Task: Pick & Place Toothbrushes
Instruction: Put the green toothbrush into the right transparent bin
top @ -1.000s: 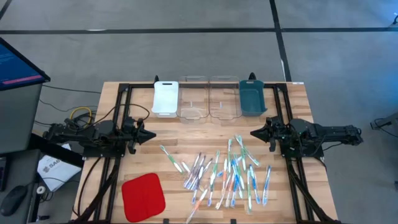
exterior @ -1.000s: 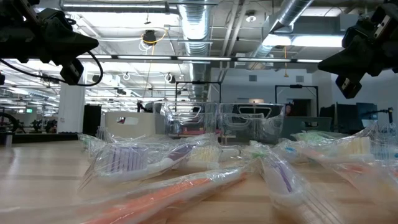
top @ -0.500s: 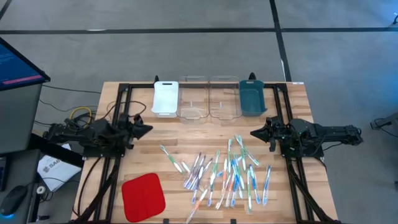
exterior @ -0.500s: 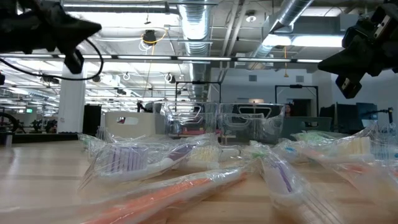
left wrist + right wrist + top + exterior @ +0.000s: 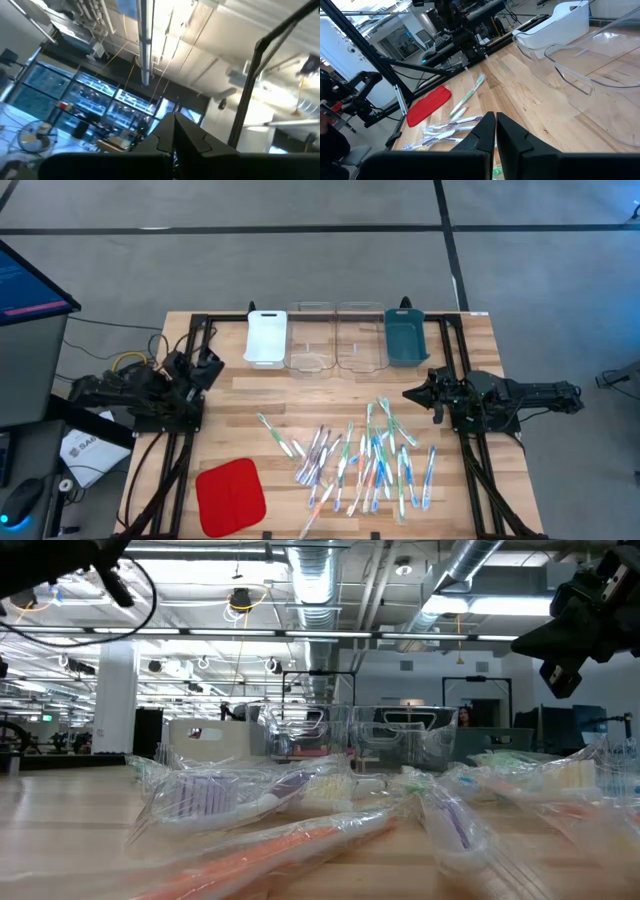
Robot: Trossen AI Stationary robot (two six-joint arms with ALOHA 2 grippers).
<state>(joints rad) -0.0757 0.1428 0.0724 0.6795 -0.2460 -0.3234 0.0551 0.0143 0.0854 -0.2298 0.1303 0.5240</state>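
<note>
Over the table's left edge, left gripper (image 5: 209,367) now swung upward, shut.

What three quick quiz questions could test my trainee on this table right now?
1. True or false: the red pad lies among the bins at the table's far edge.
2. How many bins stand in the far row? A) two B) four C) six
3. Fill in: both the left gripper and the right gripper are ____, holding nothing.

Key:
1. False; it lies at the near edge on the left arm's side, apart from the toothbrushes.
2. B: white bin, two clear bins, teal bin.
3. shut
</note>
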